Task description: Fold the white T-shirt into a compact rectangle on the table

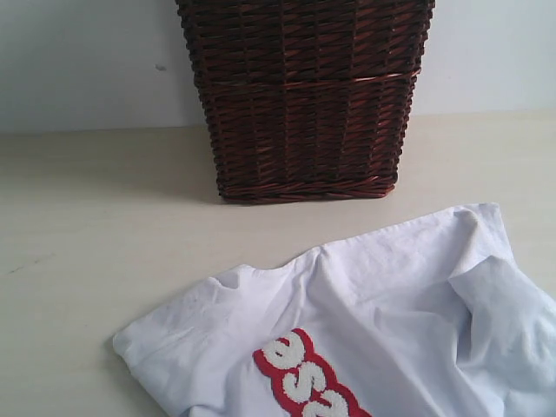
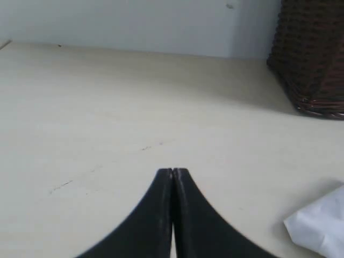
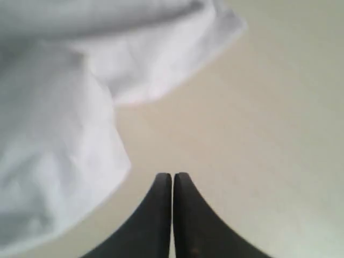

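White T-shirt [image 1: 391, 287] lies rumpled on the worktop [image 1: 104, 226], toward the near right of the exterior view, running off the frame's lower and right edges. One side is folded back over itself on the right. Across the cloth runs a red band [image 1: 300, 382] with puffy white letters [image 1: 291, 356], set at a slant and cut off by the frame edge. About three characters show and no whole word can be read. No tag or other label is in sight. Dark brown wicker basket [image 1: 304, 95] stands upright at the back of the worktop against a pale wall [image 1: 87, 61], well apart from the shirt. Its top is out of frame, so its contents cannot be told. Left hand [image 2: 172, 172]: fingers pressed together, nothing between them, over bare worktop, with a corner of the shirt off to one side and the basket beyond. Right hand [image 3: 172, 176]: fingers likewise closed, gripping nothing, over bare worktop just beside the shirt's edge, not touching the cloth.
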Controlling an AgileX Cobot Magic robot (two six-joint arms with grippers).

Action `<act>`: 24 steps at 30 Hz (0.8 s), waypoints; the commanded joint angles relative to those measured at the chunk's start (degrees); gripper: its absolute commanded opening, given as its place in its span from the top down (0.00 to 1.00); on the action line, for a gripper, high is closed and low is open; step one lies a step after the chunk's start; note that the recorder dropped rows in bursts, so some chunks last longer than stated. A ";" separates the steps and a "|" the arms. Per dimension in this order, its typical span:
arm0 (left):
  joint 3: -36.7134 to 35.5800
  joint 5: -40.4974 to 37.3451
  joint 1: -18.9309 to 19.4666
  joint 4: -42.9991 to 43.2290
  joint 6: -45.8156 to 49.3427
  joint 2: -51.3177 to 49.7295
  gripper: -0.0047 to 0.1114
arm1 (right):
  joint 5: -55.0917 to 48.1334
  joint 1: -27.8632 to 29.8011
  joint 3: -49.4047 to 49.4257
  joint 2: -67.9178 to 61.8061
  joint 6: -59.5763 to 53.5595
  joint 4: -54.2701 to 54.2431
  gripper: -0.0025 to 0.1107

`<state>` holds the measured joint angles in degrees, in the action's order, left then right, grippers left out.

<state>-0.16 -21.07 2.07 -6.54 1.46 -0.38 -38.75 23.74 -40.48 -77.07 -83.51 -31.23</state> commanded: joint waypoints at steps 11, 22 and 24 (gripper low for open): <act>0.16 0.52 0.09 -0.14 -0.20 0.38 0.96 | -14.05 9.04 0.12 -19.52 -13.69 -2.30 0.98; 0.16 0.52 0.09 -0.14 -0.20 0.38 0.96 | -15.49 9.04 0.22 -25.02 -21.43 -11.86 0.98; 0.16 0.52 0.09 -0.14 -0.20 0.38 0.96 | -16.93 8.92 0.22 -25.02 -24.59 -16.87 0.98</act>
<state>-0.16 -21.07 2.07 -6.54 1.46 -0.38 -53.11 32.44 -40.48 -102.00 -103.22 -40.77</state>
